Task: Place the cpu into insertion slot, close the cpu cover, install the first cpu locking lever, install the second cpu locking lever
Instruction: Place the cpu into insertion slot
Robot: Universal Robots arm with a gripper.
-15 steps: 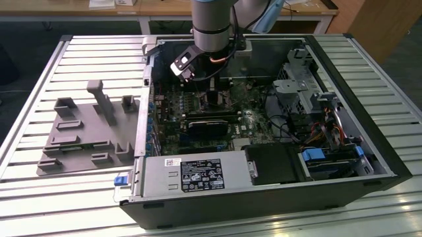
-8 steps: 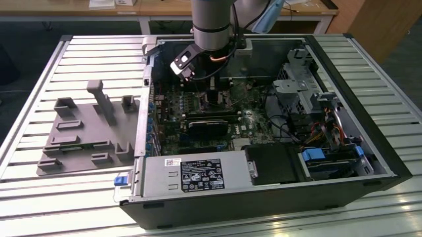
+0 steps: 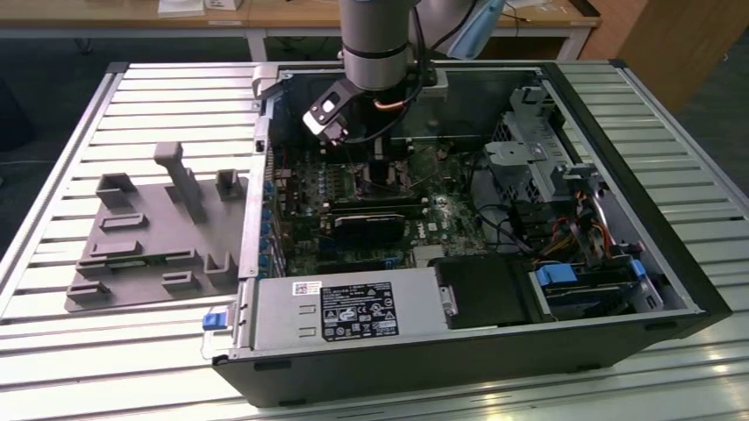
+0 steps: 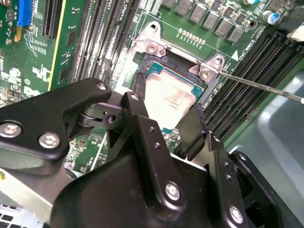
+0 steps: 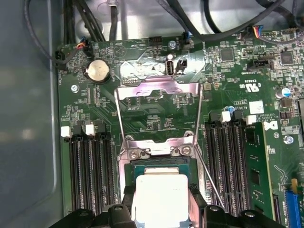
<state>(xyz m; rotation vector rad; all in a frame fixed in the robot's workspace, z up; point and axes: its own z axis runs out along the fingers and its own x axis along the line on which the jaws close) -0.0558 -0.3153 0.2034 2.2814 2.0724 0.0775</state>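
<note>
The cpu (image 4: 167, 97), a flat square chip with a dull silver top, sits between my gripper's (image 4: 164, 118) two black fingers (image 4: 134, 110), right at the insertion slot (image 4: 153, 64). The fingers touch its two opposite sides, so the gripper is shut on it. The first wrist view shows the cpu (image 5: 159, 199) low over the insertion slot (image 5: 159, 164), with the gripper (image 5: 161, 211) around it. The cpu cover (image 5: 159, 89) stands swung open beyond the slot. A thin wire locking lever (image 5: 209, 183) is unlatched beside the slot, and another lever (image 5: 120, 124) runs along the other side. In the exterior view, the gripper (image 3: 381, 171) reaches down into the computer case.
Long black memory slots (image 5: 88, 173) flank the socket on both sides. A black card (image 3: 368, 224) lies just in front of the socket, with the power supply (image 3: 339, 311) nearer the case front. A grey fixture (image 3: 153, 237) rests on the slatted table at the exterior view's left.
</note>
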